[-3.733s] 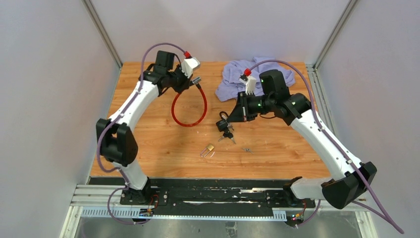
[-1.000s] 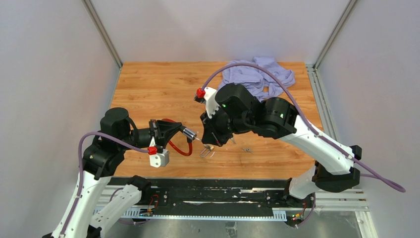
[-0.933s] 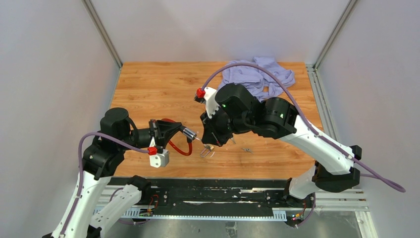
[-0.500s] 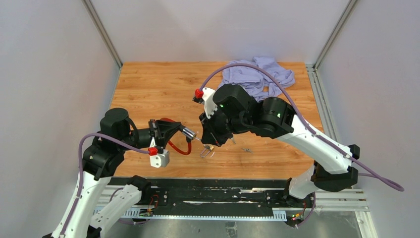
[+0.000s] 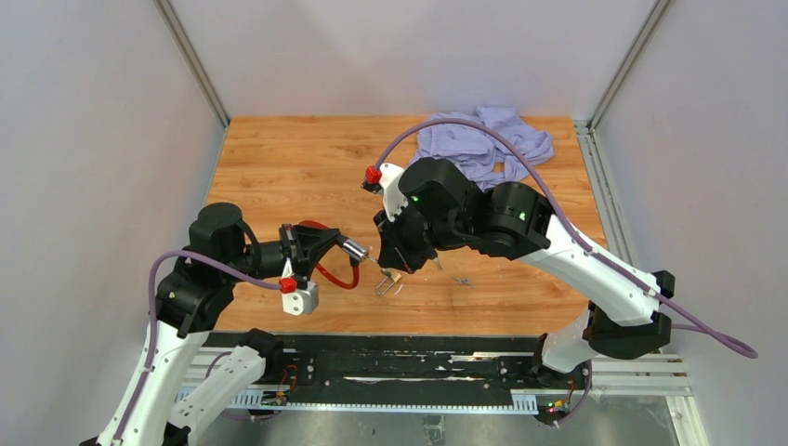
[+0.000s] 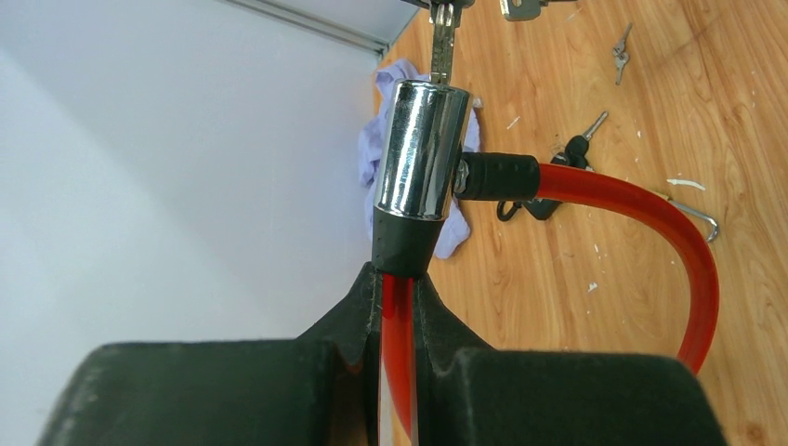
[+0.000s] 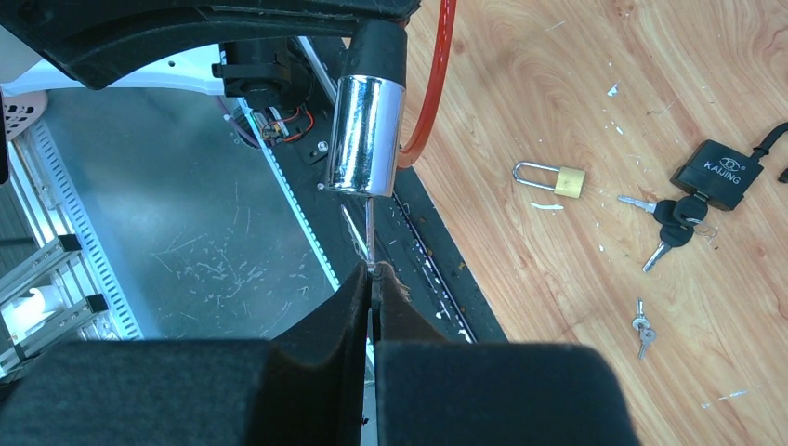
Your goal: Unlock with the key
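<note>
A: So where does the key (image 7: 369, 232) sit?
B: Pinched in the right gripper (image 7: 372, 279), whose fingers are pressed together on it. Its tip meets the end face of the chrome lock cylinder (image 7: 365, 135). How deep it goes, one cannot tell.
A: And the left gripper (image 6: 398, 283)?
B: Clamped on the red cable (image 6: 674, 251) just behind that cylinder, holding it above the table (image 5: 279, 158), near the brass padlock (image 7: 550, 178).

My bench: wood-grain table (image 5: 279, 158), top scuffed w/ pale flecks. Plain light-grey walls (image 5: 93, 139) on left, back & right, w/ aluminium posts (image 5: 192, 60) at the far corners. Black rail (image 5: 409, 367) along near edge, grey metal floor (image 5: 372, 429) below it. Even, soft light.
</note>
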### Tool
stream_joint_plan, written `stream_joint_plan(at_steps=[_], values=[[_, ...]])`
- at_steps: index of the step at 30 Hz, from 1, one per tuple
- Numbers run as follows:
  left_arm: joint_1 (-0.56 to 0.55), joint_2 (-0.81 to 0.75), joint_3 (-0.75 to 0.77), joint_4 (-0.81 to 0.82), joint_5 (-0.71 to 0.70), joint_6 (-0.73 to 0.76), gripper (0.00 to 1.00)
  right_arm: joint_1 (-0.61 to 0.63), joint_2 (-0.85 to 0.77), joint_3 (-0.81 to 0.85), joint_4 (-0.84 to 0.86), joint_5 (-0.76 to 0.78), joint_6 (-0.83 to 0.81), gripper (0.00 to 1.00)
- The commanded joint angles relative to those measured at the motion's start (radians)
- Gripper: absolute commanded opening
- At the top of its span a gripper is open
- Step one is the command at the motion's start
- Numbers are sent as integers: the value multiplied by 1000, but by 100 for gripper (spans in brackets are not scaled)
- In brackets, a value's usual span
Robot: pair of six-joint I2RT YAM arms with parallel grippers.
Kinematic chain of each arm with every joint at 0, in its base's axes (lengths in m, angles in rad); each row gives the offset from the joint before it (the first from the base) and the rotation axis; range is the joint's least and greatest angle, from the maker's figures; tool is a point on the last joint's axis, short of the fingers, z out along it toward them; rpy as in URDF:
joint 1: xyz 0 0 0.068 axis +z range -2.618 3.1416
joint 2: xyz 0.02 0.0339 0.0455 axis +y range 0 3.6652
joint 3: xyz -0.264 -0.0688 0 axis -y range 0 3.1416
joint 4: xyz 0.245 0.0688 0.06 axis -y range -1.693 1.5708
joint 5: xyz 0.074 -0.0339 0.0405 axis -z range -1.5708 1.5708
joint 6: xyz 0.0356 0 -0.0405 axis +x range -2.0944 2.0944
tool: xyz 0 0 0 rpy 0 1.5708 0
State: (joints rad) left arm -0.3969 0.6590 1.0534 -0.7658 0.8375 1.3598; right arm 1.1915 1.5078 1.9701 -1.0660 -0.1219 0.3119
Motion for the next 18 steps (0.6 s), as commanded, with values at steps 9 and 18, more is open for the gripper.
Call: stream_joint_plan(at_steps=[9, 18], values=[[-13, -10, -1, 22, 7, 7, 0, 14, -6, 18, 33, 30, -14, 1], [-13, -10, 2, 22, -16, -1, 0, 14, -5, -5, 52, 32, -13, 1]])
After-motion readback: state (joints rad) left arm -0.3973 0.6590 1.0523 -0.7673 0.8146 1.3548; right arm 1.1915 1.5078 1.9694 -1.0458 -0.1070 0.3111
